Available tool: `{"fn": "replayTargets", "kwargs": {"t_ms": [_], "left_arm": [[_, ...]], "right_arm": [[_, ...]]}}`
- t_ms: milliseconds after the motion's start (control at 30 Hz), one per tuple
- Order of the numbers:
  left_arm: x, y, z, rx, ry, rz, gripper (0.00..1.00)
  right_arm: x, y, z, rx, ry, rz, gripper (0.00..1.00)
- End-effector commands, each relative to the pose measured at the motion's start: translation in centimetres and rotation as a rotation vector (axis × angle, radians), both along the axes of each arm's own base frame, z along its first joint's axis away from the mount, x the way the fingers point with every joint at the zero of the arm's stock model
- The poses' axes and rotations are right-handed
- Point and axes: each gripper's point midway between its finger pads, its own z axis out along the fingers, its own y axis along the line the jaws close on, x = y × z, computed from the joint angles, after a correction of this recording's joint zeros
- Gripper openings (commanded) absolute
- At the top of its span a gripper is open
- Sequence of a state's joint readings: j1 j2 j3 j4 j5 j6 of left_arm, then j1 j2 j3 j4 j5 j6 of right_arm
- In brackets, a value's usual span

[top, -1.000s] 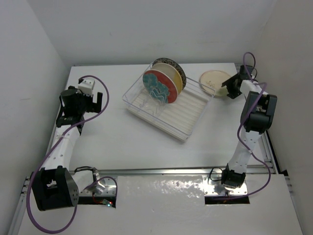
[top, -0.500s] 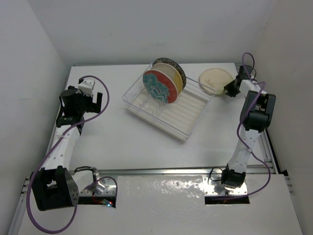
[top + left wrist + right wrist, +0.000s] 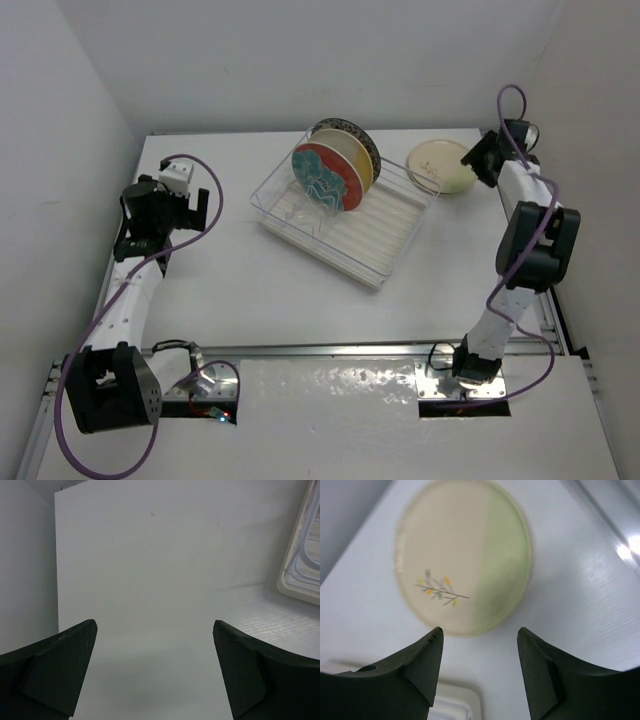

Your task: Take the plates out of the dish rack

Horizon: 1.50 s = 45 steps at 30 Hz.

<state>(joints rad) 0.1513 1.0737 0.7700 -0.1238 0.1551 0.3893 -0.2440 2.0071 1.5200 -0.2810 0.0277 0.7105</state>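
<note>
One plate is already out. The cream sprig plate (image 3: 443,165) lies flat on the table (image 3: 260,290) at the far right, just beside the dish rack (image 3: 380,245) and clear of its rim. The right gripper (image 3: 483,160) hangs at that plate's right edge. In its wrist view the fingers stand apart with nothing between them, and the plate's near rim shows in the gap, so to my eye the set-down is finished.

Three plates stand upright in the wire dividers at the rack's far-left end. The red-rimmed plate (image 3: 320,180) with the teal pattern is at the front and a cream-yellow plate (image 3: 353,160) is behind it. Of the rearmost plate (image 3: 340,126) I can only make out a dark rim.

The left gripper (image 3: 165,205) waits well off to the left over bare table — jaws spread wide, empty.

Next, I'd say, comes the trip back to the rack. The arm needs to come in above the upright plates and pinch one by its top rim. It should then lift it straight up out of the wires without knocking the neighbours over.
</note>
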Motion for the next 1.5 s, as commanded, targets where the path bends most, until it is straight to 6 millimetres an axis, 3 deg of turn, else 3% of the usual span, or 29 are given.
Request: {"fn": "replayTargets", "kwargs": {"t_ms": [0, 33, 67, 167, 267, 300, 333, 400, 500, 667, 700, 967, 1100, 1133, 1167, 1333, 1433, 1467], "left_arm": [[0.6, -1.2, 2.8, 0.004, -0.102, -0.068, 1.00], [0.6, -1.4, 2.9, 0.002, -0.109, -0.080, 1.00], [0.7, -1.9, 3.1, -0.006, -0.121, -0.108, 1.00], [1.0, -2.6, 3.7, -0.025, -0.147, -0.145, 1.00], [1.3, -3.0, 3.6, -0.039, -0.140, -0.165, 1.00], [1.9, -3.0, 4.1, -0.034, -0.165, -0.169, 1.00], [2.0, -3.1, 4.2, -0.037, -0.167, -0.177, 1.00], [2.3, -3.2, 4.1, -0.040, -0.165, -0.183, 1.00], [2.6, -3.3, 4.3, -0.041, -0.166, -0.189, 1.00], [2.5, -3.5, 4.4, -0.038, -0.165, -0.205, 1.00], [2.5, -3.5, 4.3, -0.039, -0.164, -0.208, 1.00], [2.8, -4.7, 4.3, -0.053, -0.158, -0.258, 1.00], [3.5, -4.8, 4.7, -0.070, -0.154, -0.260, 1.00], [3.6, -4.7, 4.7, -0.074, -0.153, -0.256, 1.00], [3.7, -4.7, 4.9, -0.077, -0.155, -0.253, 1.00], [3.7, -4.7, 5.2, -0.074, -0.158, -0.249, 1.00], [3.7, -4.7, 5.0, -0.076, -0.153, -0.248, 1.00], [3.7, -4.7, 5.1, -0.082, -0.155, -0.246, 1.00]], "right_arm": [[0.4, 0.3, 10.0, -0.227, -0.190, 0.150, 0.61], [-0.1, 1.8, 11.7, -0.245, -0.216, 0.216, 0.60], [-0.8, 2.6, 12.0, -0.306, -0.198, 0.293, 0.60], [-3.1, 9.1, 14.0, -0.372, -0.252, 0.572, 0.60], [-6.5, 18.3, 14.8, -0.427, -0.343, 0.968, 0.63], [-8.0, 22.1, 14.2, -0.447, -0.357, 1.130, 0.64], [-9.0, 24.4, 14.2, -0.421, -0.377, 1.215, 0.65], [-10.5, 28.4, 13.5, -0.381, -0.377, 1.324, 0.66], [-10.3, 31.4, 13.2, -0.327, -0.404, 1.348, 0.67], [-8.5, 33.6, 12.6, -0.288, -0.423, 1.307, 0.67], [-8.2, 34.0, 11.5, -0.287, -0.396, 1.310, 0.67], [-6.6, 35.2, 9.5, -0.267, -0.388, 1.258, 0.60], [-5.2, 35.6, 8.6, -0.284, -0.409, 1.224, 0.43], [-4.6, 35.6, 8.3, -0.299, -0.403, 1.214, 0.32], [-4.5, 35.9, 8.2, -0.302, -0.401, 1.223, 0.26], [-4.9, 36.7, 10.1, -0.354, -0.455, 1.275, 0.00], [-5.1, 36.6, 13.7, -0.368, -0.549, 1.239, 0.00], [-5.4, 36.4, 15.7, -0.377, -0.595, 1.222, 0.00]]}}
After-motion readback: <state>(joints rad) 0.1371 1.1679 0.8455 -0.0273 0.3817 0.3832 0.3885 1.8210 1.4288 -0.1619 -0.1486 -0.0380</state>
